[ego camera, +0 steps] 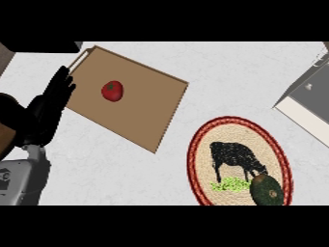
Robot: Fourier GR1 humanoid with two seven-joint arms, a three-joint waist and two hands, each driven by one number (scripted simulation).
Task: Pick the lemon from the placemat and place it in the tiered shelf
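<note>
On the pale surface (217, 67) a round woven placemat (201, 159) with a red rim and a black cow design lies toward the lower right, and on its lower right part, near the rim, sits a dark green rounded fruit (267, 190) with a brownish spot. This is the only thing on the placemat, so it stands where the task's lemon should be, though it looks dark green rather than yellow. A tan cutting board (149, 108) lies at an angle to the upper left, well apart from the placemat, carrying a red tomato (112, 90). At the right edge a grey and white structure (316, 103) slants into view; it may be the tiered shelf, but too little of it shows to be sure. The left robot hand (49, 108) rests at the left edge beside the cutting board, fingers straight and spread apart, holding nothing. The right robot hand shows nowhere in the view. The risks from here are likely these: the fruit is round and sits close to the placemat's rim and the view's lower edge, so a glancing touch could roll it off the mat; its odd colour could lead to the tomato being taken instead; and the shelf's tiers, mostly out of sight, leave the placing spot uncertain.
</note>
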